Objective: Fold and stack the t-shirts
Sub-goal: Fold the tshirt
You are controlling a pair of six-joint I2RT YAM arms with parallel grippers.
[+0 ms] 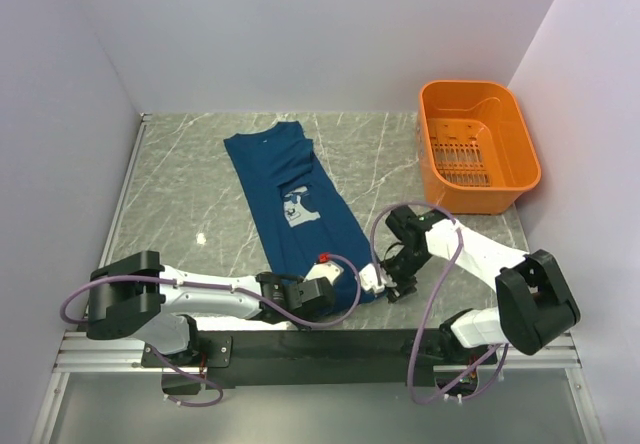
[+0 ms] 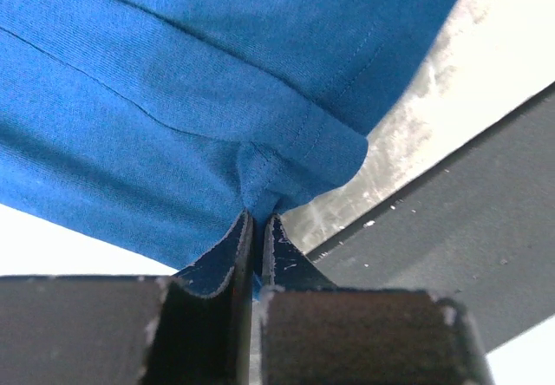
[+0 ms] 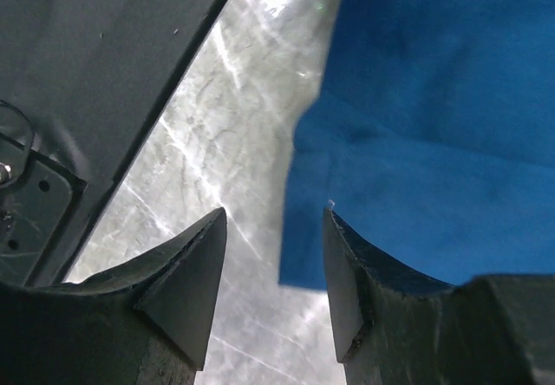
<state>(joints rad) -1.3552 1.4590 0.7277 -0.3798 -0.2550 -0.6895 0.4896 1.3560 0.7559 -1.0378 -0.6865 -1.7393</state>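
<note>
A dark navy-blue t-shirt [image 1: 290, 174] lies folded lengthwise into a long strip on the marble table, with its pale print [image 1: 298, 207] facing up. My left gripper [image 1: 343, 287] is at the shirt's near hem. In the left wrist view the gripper [image 2: 257, 220] is shut on a pinched corner of the blue fabric [image 2: 173, 99]. My right gripper [image 1: 384, 286] is just right of the same near end. In the right wrist view it [image 3: 276, 225] is open, with the shirt's corner [image 3: 434, 99] lying between its jaws and against the right finger [image 3: 347, 272].
An orange plastic basket [image 1: 478, 144] stands at the back right of the table. The black rail [image 1: 330, 344] at the table's near edge runs just on the near side of both grippers. Grey walls close in the left, back and right sides.
</note>
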